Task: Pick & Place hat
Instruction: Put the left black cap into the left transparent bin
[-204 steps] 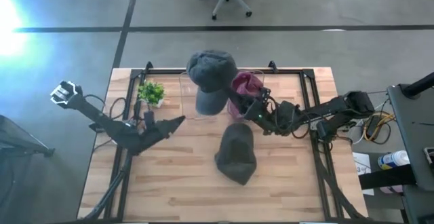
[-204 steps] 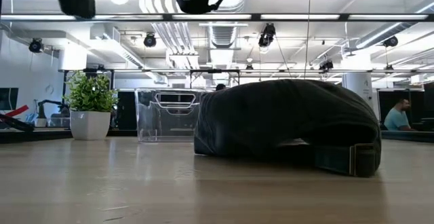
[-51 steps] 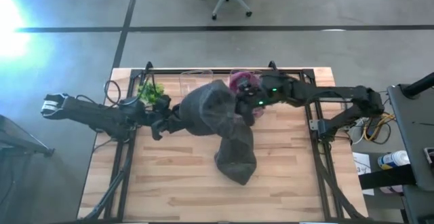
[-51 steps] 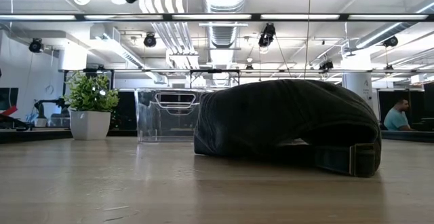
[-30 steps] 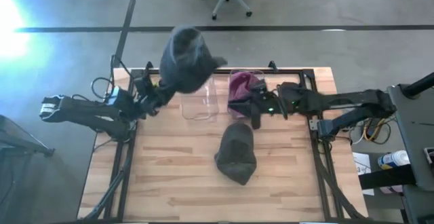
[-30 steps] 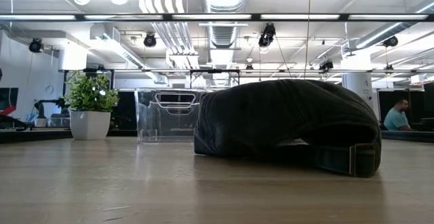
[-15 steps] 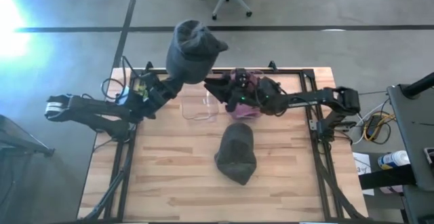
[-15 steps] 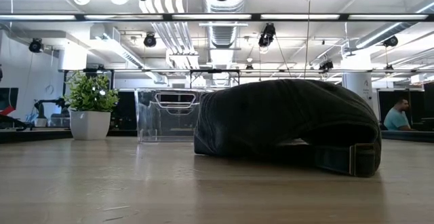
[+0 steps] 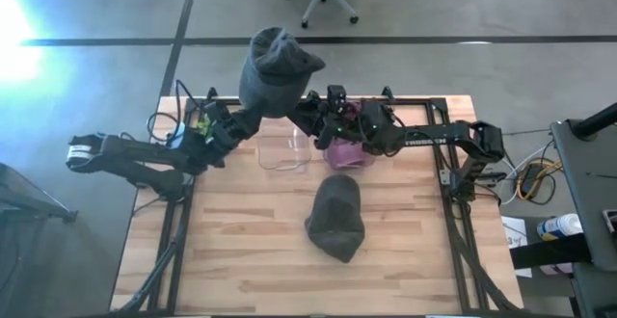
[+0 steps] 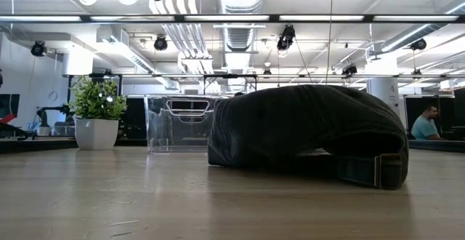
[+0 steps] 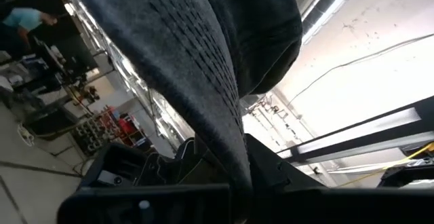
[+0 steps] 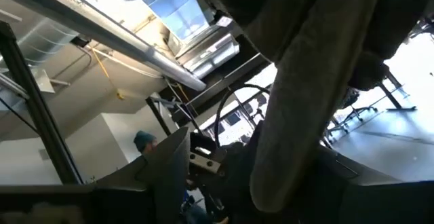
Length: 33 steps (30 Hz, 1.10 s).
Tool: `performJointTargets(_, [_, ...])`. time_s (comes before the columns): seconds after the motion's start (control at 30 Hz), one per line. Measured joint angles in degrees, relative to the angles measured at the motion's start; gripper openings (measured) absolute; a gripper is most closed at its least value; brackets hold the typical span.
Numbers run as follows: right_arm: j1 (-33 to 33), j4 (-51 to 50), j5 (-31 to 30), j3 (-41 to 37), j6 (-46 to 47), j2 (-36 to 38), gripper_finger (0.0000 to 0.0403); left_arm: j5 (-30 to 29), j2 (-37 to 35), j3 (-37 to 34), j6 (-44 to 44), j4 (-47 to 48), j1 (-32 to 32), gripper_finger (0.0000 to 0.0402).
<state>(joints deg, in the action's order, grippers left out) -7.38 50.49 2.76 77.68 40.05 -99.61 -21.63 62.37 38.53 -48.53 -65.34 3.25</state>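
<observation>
— Where is the hat now?

— The grey hat (image 9: pixel 277 69) is high above the table's far edge, a little left of the middle. It hangs up in the air, over the black frame, and its top is bunched. In the left wrist view the ribbed grey cloth runs down between that arm's own fingers.

— Who holds it?

— The left gripper (image 9: pixel 240 118). Its fingers are closed tight on the lower edge of the grey hat. The left arm comes from the left side of the table and reaches up to the far edge.

— And the right gripper?

— The right gripper (image 9: pixel 304 120) is just beside the grey hat, on its right side, above the clear bin (image 9: pixel 282 145). Its fingers stand wide apart and hold nothing. In the right wrist view the cloth hangs close in front of it, but I cannot tell if they touch.

— What else is on the table?

— A second dark hat (image 9: pixel 337 217) lies flat on the wood, near the middle of the table (image 9: pixel 251 251). In the low view it fills the centre. A pink hat (image 9: pixel 345 137) lies at the far edge, partly under the right arm, beside the clear bin. A small green plant (image 10: pixel 95 114) in a white pot stands at the far left, near the left arm.

— Any people?

— In the low view a person (image 10: pixel 426 124) sits far behind, at the right.
</observation>
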Motion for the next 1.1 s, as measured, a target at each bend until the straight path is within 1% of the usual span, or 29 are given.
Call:
performJointTargets(0.1, [-0.4, -2.2, 0.0, 0.3, 0.1, 0.0, 0.0188, 0.7, 0.5, 0.6, -0.2, 0.0, 0.0, 0.0009])
performJointTargets(0.17, [-0.6, -3.0, 0.0, 0.3, 0.3, 0.0, 0.0163, 0.8, 0.7, 0.8, -0.2, 0.0, 0.1, 0.0009])
performJointTargets(0.23, [-0.7, -3.9, -0.4, 0.2, 0.7, 0.0, 0.0130, 0.8, 0.7, 0.9, -0.2, 0.0, 0.1, 0.0009])
performJointTargets(0.4, [-0.8, -4.6, -2.1, 0.2, 1.3, 0.0, 0.0029, 1.0, 0.5, 0.7, 0.5, 0.4, 0.1, 0.0010])
performJointTargets(0.43, [-0.8, -5.0, -2.7, 0.2, 1.4, 0.1, 0.0020, 1.0, 0.4, 0.7, 0.8, 1.0, 0.0, 0.0011])
performJointTargets(0.53, [-1.5, -6.8, -2.7, 0.3, 2.1, 0.3, 0.0016, 0.2, 0.2, 0.7, 2.4, 3.7, -0.5, 0.0030])
performJointTargets(0.7, [-2.9, -9.6, -3.8, 0.5, 1.9, 0.9, 0.0014, -0.4, -1.1, 0.5, 5.3, 13.6, -1.3, 0.0102])
performJointTargets(0.8, [-4.4, -12.0, -4.5, 0.6, 2.2, 2.1, 0.0013, -1.1, -3.0, 0.6, 6.5, 21.3, -1.6, 0.0146])
performJointTargets(0.9, [-6.3, -16.7, -4.5, 0.7, 3.2, 3.4, 0.0013, -0.7, -5.0, 0.6, 6.9, 30.4, -2.3, 0.0180])
performJointTargets(1.0, [-7.6, -23.4, -3.9, 0.7, 4.7, 4.0, 0.0013, 1.3, -7.6, 0.6, 9.8, 37.9, -3.2, 0.0197])
performJointTargets(1.1, [-8.3, -29.2, -0.6, 0.7, 8.9, 3.8, 0.0013, 3.9, -10.0, 0.6, 8.8, 44.5, -5.1, 0.0201])
